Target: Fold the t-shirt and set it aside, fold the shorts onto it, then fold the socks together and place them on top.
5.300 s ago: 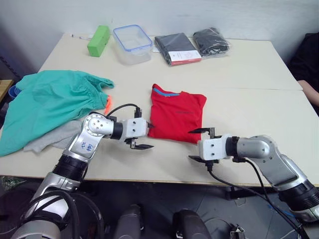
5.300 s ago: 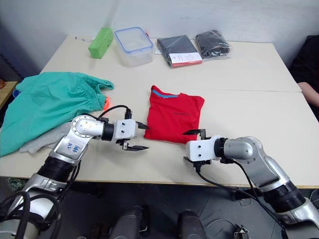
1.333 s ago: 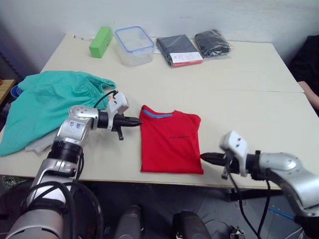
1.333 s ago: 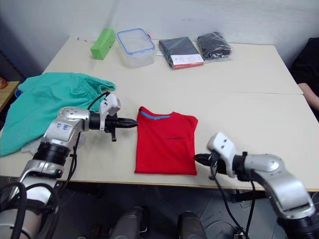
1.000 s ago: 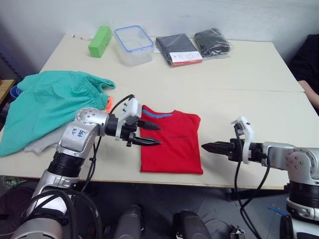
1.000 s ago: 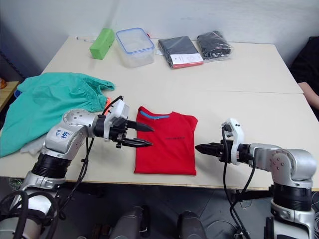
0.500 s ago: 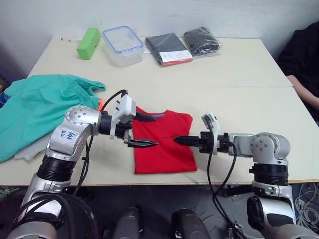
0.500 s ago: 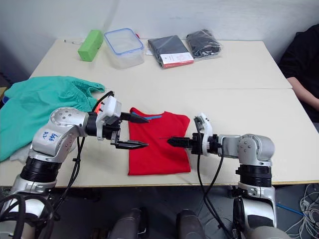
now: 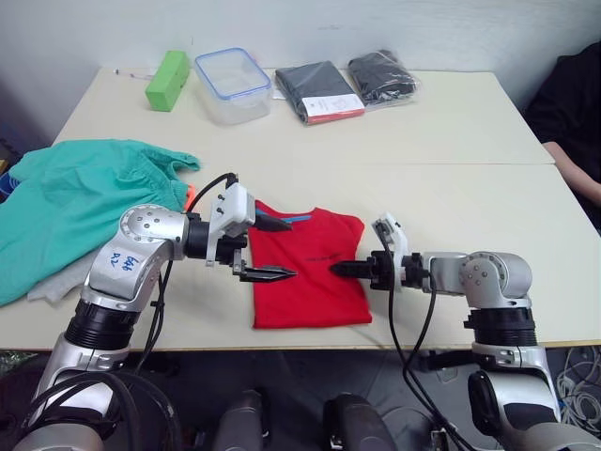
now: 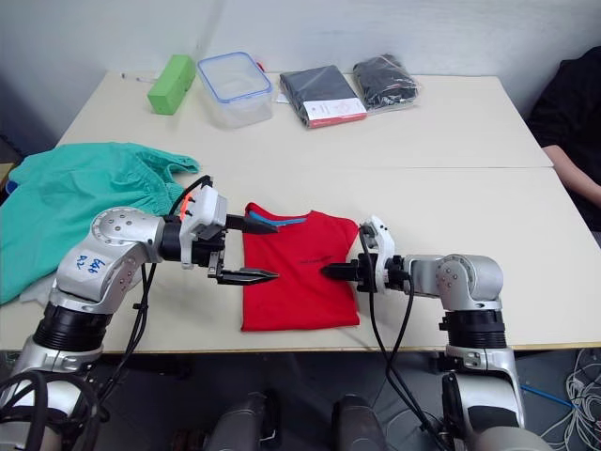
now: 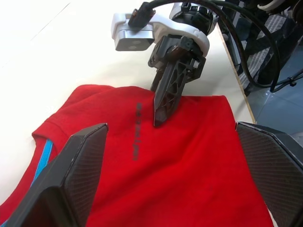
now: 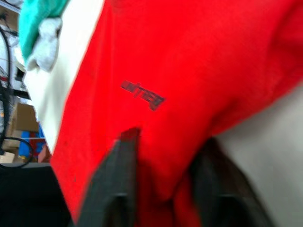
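The t-shirt [image 9: 305, 272] lies folded on the table [image 9: 451, 141], near the front edge and between my two arms, with its blue neckline toward the far side. My left gripper [image 9: 268, 248] is at the left edge of the shirt and its two fingers are wide apart, one over the collar corner and one lower over the red cloth; it holds nothing. My right gripper [image 9: 344, 269] comes from the right side, with its tips over the right part of the shirt.

From the head views the right fingers look like one thin dark point, so there I cannot tell how they stand. The left wrist view gives more: the right gripper [image 11: 161, 116] points down on the shirt near the small dark print, and its fingers look pressed together. The right wrist view shows a fold of the red cloth between the two fingers [image 12: 120, 179], so I take it that they pinch the t-shirt.

The shorts [image 9: 80, 202] lie in a heap at the left end of the table, well apart from the shirt, and the socks [image 9: 52, 282] are partly under their near edge. At the far side there are a green block [image 9: 161, 79], a clear container [image 9: 231, 85] and two dark packets [image 9: 347, 83].
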`<state>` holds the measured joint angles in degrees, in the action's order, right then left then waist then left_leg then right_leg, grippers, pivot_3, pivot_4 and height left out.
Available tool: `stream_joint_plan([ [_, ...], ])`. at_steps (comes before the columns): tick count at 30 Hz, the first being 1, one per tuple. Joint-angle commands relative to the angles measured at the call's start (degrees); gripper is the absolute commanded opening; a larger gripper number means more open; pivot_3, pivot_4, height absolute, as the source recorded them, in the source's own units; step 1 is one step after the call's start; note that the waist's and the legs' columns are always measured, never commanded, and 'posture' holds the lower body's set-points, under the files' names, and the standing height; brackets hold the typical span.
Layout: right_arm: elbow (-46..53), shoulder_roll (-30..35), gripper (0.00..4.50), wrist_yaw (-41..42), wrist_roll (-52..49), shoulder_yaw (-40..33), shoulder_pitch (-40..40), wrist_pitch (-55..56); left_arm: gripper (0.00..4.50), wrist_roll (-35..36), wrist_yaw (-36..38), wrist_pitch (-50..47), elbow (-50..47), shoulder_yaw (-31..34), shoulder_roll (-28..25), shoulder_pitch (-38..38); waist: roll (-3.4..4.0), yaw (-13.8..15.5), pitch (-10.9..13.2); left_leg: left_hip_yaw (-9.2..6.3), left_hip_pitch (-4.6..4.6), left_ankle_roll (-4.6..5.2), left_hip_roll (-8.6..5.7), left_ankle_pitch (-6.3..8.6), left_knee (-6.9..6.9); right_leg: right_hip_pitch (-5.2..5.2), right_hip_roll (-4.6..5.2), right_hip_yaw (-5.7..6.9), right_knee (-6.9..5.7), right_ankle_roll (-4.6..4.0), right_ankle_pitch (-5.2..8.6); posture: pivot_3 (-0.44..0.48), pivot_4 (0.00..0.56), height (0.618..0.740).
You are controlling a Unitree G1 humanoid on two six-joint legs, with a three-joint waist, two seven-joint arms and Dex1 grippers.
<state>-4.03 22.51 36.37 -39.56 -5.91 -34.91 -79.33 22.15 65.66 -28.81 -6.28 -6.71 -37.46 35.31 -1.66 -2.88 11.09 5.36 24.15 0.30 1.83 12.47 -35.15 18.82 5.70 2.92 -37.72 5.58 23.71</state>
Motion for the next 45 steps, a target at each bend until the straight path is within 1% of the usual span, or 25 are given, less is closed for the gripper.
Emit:
stream_joint_plan([
  [1,3.6,4.1,0.09,1.0,-1.1,-0.8,1.7,-1.6,4.50,0.8,0.1,0.8,-1.3,0.2,0.7,0.9,0.00,0.3,0.0,-0.01,0.00,0.00,0.00,0.00,0.00,-0.01,0.00,0.00,0.01,0.00,0.00,0.000,0.150,0.740],
  [4,5.8,7.7,0.04,1.8,-1.8,-1.5,2.5,-1.7,4.50,0.8,0.4,0.8,-1.4,-0.1,1.2,1.0,0.00,1.3,0.0,0.02,0.05,0.03,-0.05,0.02,-0.01,0.00,0.06,0.00,0.10,0.00,0.00,0.000,0.150,0.740],
  [6,7.8,12.6,0.04,3.4,-2.4,-2.6,3.6,-1.8,4.50,0.8,0.3,0.8,-1.5,-0.4,1.6,1.1,0.05,1.6,0.0,0.01,0.09,0.06,-0.08,0.03,-0.02,0.00,0.09,0.02,0.15,0.00,0.00,0.000,0.150,0.740],
  [7,8.7,17.2,0.04,5.2,-2.5,-3.8,4.6,-1.5,4.50,0.9,0.4,0.9,-1.5,-0.6,2.0,1.2,0.06,1.8,0.1,0.01,0.11,0.10,-0.11,0.04,-0.02,-0.01,0.13,0.02,0.17,0.00,0.00,0.000,0.150,0.740],
  [9,9.0,28.2,0.04,11.1,-0.6,-4.6,8.3,3.2,4.50,0.9,0.3,1.1,-1.7,-1.0,2.7,1.2,0.22,2.6,0.2,0.01,0.17,0.16,-0.17,0.04,-0.03,-0.02,0.18,0.05,0.27,0.02,-0.01,0.000,0.150,0.740],
  [10,7.7,33.7,0.04,14.3,0.9,-4.8,10.5,6.4,4.50,0.8,0.4,1.3,-1.6,-1.2,3.0,1.1,0.27,3.0,0.2,0.03,0.18,0.22,-0.21,0.06,-0.04,-0.03,0.22,0.05,0.32,0.05,-0.02,0.000,0.150,0.740],
  [12,2.4,41.6,0.04,19.0,4.0,-4.6,13.5,12.7,4.50,0.7,0.4,1.5,-1.5,-1.3,3.4,1.0,0.31,3.2,0.2,0.04,0.25,0.29,-0.26,0.09,-0.09,-0.04,0.23,0.08,0.42,0.09,-0.04,0.000,0.150,0.740],
  [15,-8.4,49.9,0.04,25.2,9.9,-3.5,16.7,23.8,4.50,0.6,0.3,2.0,-1.1,-1.4,4.0,1.1,0.31,2.7,0.2,0.11,0.18,0.28,-0.15,0.08,-0.12,-0.21,0.11,0.08,0.68,0.12,-0.05,0.000,0.150,0.740],
  [16,-13.6,52.1,0.04,26.7,12.4,-3.1,17.2,27.8,4.50,0.5,0.3,2.2,-0.8,-1.4,4.2,1.2,0.32,2.6,0.2,0.17,0.11,0.28,-0.12,0.08,-0.12,-0.25,0.08,0.04,0.68,0.12,-0.06,0.000,0.150,0.740],
  [18,-21.6,54.6,0.04,28.3,15.7,-2.4,16.6,32.6,4.50,0.3,0.3,2.6,-0.4,-1.3,4.3,1.2,0.38,2.5,0.2,0.28,0.04,0.24,-0.07,0.06,-0.13,-0.24,0.00,0.00,0.66,0.12,-0.05,0.000,0.150,0.740],
  [21,-29.3,55.4,0.04,29.7,19.3,-1.1,15.1,37.7,4.50,0.1,0.0,3.0,-0.1,-1.2,4.4,1.0,0.43,2.2,0.3,0.33,-0.03,0.18,0.00,0.01,-0.13,-0.23,-0.05,-0.09,0.60,0.12,-0.05,0.000,0.150,0.740],
  [25,-41.0,53.5,0.04,25.9,25.3,0.0,11.4,46.9,4.50,0.2,-0.4,3.0,-0.4,-1.0,4.5,0.6,0.52,1.7,0.3,0.33,-0.03,0.18,-0.01,-0.01,-0.17,-0.23,-0.04,-0.11,0.56,0.12,-0.05,0.000,0.150,0.740],
  [28,-46.5,51.2,0.04,21.9,27.6,-0.2,8.0,52.3,4.50,0.5,-0.8,2.6,-0.8,-0.9,4.6,0.5,0.54,1.4,0.3,0.32,-0.03,0.18,-0.02,-0.01,-0.24,-0.23,-0.05,-0.10,0.50,0.12,-0.05,0.000,0.150,0.740],
  [30,-48.6,50.3,0.60,21.5,28.2,-0.7,6.5,53.6,4.50,0.4,-1.0,2.6,-0.8,-0.9,4.6,0.5,0.60,1.3,0.4,0.31,-0.02,0.17,-0.01,-0.01,-0.26,-0.23,-0.06,-0.11,0.49,0.12,-0.05,0.000,0.150,0.740],
  [31,-49.8,49.8,0.81,20.5,28.3,-1.2,5.7,53.7,4.50,0.4,-1.1,2.6,-0.9,-0.9,4.5,0.4,0.63,1.3,0.4,0.32,-0.03,0.17,-0.02,-0.02,-0.27,-0.23,-0.07,-0.11,0.45,0.12,-0.05,0.000,0.150,0.740],
  [37,-52.6,50.3,2.87,21.2,27.9,-3.5,7.2,52.8,4.50,0.8,-1.4,1.9,-1.5,-0.7,4.3,0.3,0.81,1.4,0.5,0.31,-0.02,0.17,-0.04,-0.02,-0.36,-0.23,-0.08,-0.12,0.37,0.12,-0.05,0.000,0.150,0.740],
  [39,-53.2,51.3,3.64,20.8,28.1,-4.6,7.7,53.2,4.50,0.9,-1.4,1.7,-1.7,-0.6,4.2,0.2,0.81,1.5,0.5,0.29,-0.02,0.18,-0.04,-0.01,-0.40,-0.25,-0.08,-0.11,0.37,0.12,-0.05,0.000,0.150,0.740],
  [40,-53.8,51.9,3.91,20.5,28.2,-5.1,7.6,53.6,4.50,0.9,-1.5,1.7,-1.8,-0.6,4.1,0.1,0.81,1.4,0.5,0.29,-0.01,0.18,-0.04,-0.01,-0.42,-0.25,-0.08,-0.11,0.36,0.12,-0.05,0.000,0.150,0.740],
  [41,-54.4,52.8,4.29,20.2,28.2,-5.8,7.2,53.9,4.50,0.9,-1.5,1.7,-1.8,-0.6,4.1,0.0,0.83,1.4,0.5,0.30,-0.01,0.18,-0.05,-0.01,-0.42,-0.25,-0.08,-0.12,0.35,0.12,-0.05,0.000,0.150,0.740],
  [42,-55.1,53.7,4.47,19.8,28.2,-6.5,6.5,54.1,4.50,0.9,-1.5,1.7,-1.9,-0.5,4.1,-0.1,0.87,1.4,0.5,0.30,-0.02,0.18,-0.05,-0.01,-0.43,-0.25,-0.08,-0.12,0.35,0.12,-0.05,0.000,0.150,0.740],
  [45,-57.4,56.5,4.47,17.7,27.4,-9.2,2.3,54.3,4.50,0.9,-1.7,1.5,-1.9,-0.1,3.8,-0.5,1.15,1.4,0.6,0.32,-0.01,0.19,-0.07,-0.01,-0.44,-0.24,-0.09,-0.14,0.33,0.13,-0.05,0.000,0.150,0.740],
])
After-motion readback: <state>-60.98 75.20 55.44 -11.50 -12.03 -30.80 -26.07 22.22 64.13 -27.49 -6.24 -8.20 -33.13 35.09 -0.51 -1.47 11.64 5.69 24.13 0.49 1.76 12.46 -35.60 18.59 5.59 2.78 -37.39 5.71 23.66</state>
